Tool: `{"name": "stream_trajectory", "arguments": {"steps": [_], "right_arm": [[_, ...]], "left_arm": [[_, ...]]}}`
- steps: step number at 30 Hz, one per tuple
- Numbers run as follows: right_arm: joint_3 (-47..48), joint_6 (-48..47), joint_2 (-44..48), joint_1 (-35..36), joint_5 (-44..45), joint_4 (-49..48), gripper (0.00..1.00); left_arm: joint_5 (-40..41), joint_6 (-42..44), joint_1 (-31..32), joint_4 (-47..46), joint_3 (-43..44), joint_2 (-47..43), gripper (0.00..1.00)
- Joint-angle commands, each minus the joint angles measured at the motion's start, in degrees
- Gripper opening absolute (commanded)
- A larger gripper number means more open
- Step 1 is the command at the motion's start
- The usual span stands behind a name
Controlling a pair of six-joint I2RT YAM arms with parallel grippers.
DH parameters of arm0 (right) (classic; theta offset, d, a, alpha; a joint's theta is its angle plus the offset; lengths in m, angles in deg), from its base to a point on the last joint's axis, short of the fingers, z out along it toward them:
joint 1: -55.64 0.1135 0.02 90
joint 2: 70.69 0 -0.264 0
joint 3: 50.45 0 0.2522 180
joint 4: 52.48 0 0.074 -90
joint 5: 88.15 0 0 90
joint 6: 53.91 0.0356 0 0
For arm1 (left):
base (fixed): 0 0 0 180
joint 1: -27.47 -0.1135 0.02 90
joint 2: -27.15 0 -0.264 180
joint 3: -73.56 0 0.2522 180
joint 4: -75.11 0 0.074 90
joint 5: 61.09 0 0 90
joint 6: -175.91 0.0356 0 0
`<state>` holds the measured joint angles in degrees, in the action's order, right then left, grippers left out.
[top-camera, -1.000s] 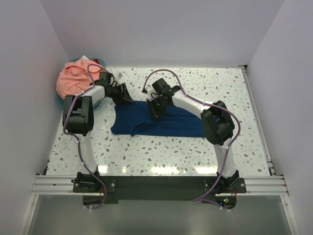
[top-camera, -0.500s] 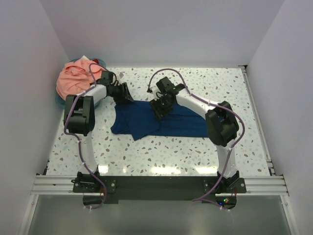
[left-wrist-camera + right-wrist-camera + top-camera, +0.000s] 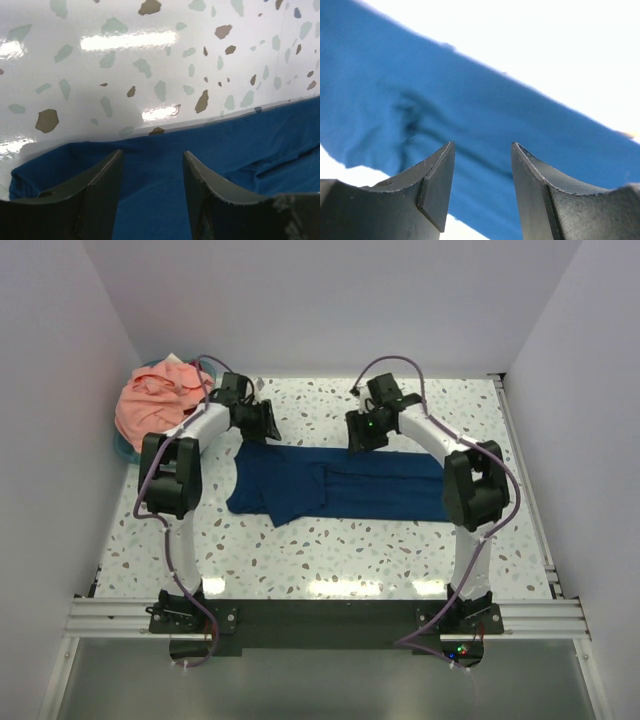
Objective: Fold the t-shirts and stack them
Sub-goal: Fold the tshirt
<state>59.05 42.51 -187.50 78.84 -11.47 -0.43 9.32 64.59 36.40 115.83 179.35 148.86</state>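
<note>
Speckled table; jaws parted, empty.

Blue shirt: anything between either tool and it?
Nothing visible. The left tool and the right tool both point at the blue shirt with jaws apart and only air between. The pink shirt is heaped at the far left corner, off to the side of both.

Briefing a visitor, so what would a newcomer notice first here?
A navy blue cloth t-shirt, folded into a strip, lies on the speckled table. A salmon-pink cloth shirt fills a round teal basket, far left. The left gripper and right gripper hover open over the strip.
</note>
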Motion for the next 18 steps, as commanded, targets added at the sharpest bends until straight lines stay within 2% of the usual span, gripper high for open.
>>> {"name": "stream_trajectory", "arguments": {"steps": [1,9,18], "right_arm": [[0.0,4.1,-0.7,-5.9,-0.8,-4.4,0.53],[-1.0,1.7,-3.2,-11.7,1.7,-0.9,0.53],[-7.9,1.9,0.0,-13.6,2.5,-1.0,0.53]], "left_arm": [[1.8,2.5,1.6,5.0,5.7,-1.0,0.55],[-3.7,4.7,3.4,12.2,9.7,3.4,0.55],[-8.8,6.4,5.0,16.6,6.2,6.6,0.54]]}}
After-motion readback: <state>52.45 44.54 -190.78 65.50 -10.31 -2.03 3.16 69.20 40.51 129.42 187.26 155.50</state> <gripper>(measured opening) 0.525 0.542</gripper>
